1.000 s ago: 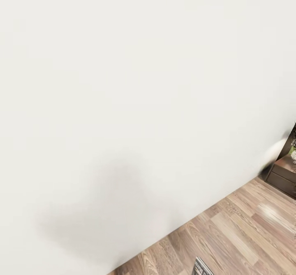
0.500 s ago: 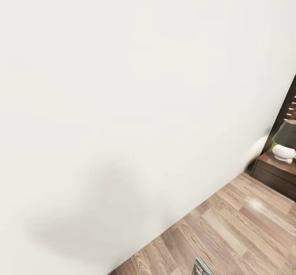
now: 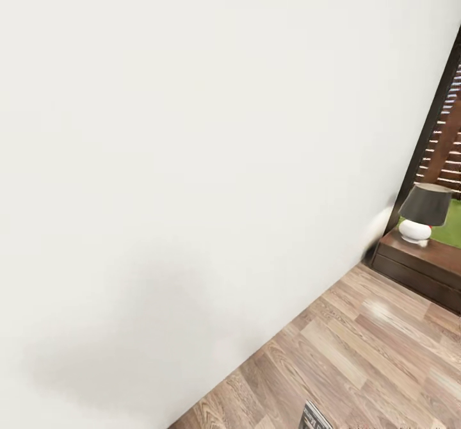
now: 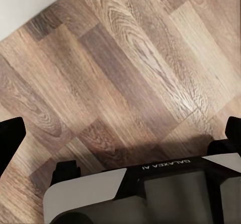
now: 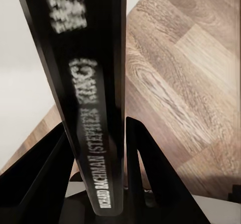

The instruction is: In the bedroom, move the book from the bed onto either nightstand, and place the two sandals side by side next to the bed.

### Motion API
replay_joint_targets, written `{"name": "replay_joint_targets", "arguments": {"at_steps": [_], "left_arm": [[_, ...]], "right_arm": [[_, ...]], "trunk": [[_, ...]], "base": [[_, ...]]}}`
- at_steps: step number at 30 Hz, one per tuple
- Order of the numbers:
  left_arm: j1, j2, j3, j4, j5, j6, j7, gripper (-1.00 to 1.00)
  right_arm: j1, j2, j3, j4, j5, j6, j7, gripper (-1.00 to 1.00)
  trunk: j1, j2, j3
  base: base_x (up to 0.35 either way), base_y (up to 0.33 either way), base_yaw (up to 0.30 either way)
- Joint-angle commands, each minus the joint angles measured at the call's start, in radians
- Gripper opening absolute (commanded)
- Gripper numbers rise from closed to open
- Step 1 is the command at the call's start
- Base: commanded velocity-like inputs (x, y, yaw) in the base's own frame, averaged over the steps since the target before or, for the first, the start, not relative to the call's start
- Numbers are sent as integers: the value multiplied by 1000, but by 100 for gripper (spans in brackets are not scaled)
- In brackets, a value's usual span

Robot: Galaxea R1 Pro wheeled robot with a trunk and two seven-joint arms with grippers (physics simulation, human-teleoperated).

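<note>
One book [image 5: 85, 108], pinched spine-out between the right gripper's [image 5: 95, 184] closed fingers for carrying toward the nightstand [image 3: 416, 272]; left gripper [image 4: 120, 148] spread, empty.

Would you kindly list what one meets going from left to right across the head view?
White wall → top edge of the held book → wood-plank floor → nightstand with a dark-shaded lamp → dark window frame.

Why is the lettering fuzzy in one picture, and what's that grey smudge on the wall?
Right wrist view: the book sits so close that its upper lettering blurs. Head view: a soft shadow darkens the wall; a pale glare streaks the floor.
</note>
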Motion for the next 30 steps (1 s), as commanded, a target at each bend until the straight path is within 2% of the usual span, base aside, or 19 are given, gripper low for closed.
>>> {"name": "replay_joint_targets", "arguments": {"at_steps": [1,30], "left_arm": [[0,0,9,-1,-10,2,-3,100],[-1,0,9,-1,-10,2,-3,100]], "right_arm": [[-1,-1,-8,4,10,-7,0,-100],[-1,0,-8,4,10,-7,0,-100]], "trunk": [[0,-1,-1],[0,-1,13]], "base": [[0,0,-167],[0,0,-166]]}}
